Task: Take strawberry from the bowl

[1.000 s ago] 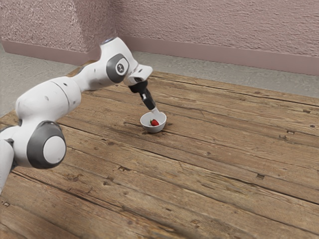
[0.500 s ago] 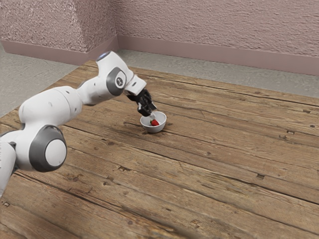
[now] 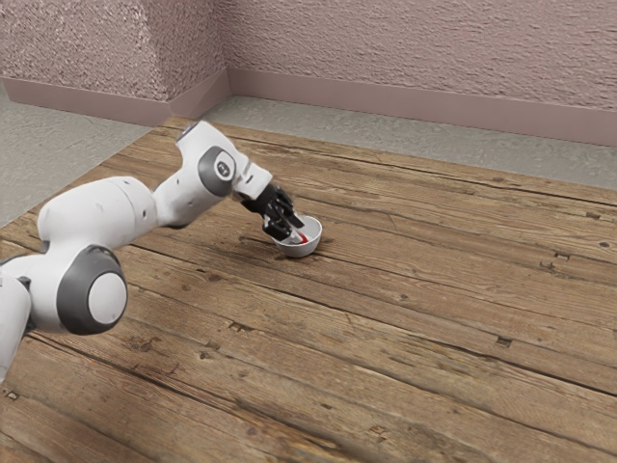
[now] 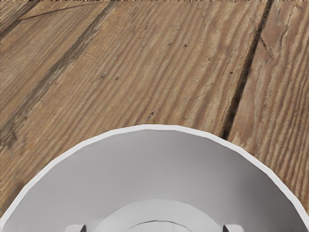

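Since the earlier frame the arm [image 3: 101,214] has sunk lower and the gripper [image 3: 300,231] has come down to the bowl [image 3: 300,252], its hand tilting more toward the exterior view's right. The bowl stands where it stood, upright on the wooden table [image 3: 434,289].

The gripper is released: its two pale fingertips are parted, reaching down into the bowl. The strawberry [image 3: 305,239] lies inside the bowl — a patch of red seen by the fingertips, partly covered by them in the exterior view. Whether either finger touches it cannot be told.

In the wrist view the bowl's white rim curves in a broad arc around a smooth grey inner wall, with a rounder, lighter base within. Two small pale tips stand well apart over that inside. Beyond the rim run the table's planks, their grain crossed by knots and parted by dark seams.

Behind the table in the exterior view are a grey floor [image 3: 58,154] and a rough pinkish wall [image 3: 405,48] — with a smoother skirting [image 3: 386,108] along its foot.
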Controlling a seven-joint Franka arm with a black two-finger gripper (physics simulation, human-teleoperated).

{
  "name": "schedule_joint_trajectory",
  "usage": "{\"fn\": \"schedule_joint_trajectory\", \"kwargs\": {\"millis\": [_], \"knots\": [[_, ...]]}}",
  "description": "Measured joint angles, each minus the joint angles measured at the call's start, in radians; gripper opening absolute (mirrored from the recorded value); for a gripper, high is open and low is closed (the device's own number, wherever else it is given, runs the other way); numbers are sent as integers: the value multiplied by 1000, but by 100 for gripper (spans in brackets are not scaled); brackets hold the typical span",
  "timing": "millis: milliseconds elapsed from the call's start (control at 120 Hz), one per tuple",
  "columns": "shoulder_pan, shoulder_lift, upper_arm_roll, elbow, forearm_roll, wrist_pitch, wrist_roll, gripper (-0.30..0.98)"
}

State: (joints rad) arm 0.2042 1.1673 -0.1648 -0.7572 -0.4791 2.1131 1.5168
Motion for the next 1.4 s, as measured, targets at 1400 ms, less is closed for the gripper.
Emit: {"fn": "schedule_joint_trajectory", "kwargs": {"millis": [1400], "knots": [[-241, -195, 286, -180, -187, 40, -1, 0]]}}
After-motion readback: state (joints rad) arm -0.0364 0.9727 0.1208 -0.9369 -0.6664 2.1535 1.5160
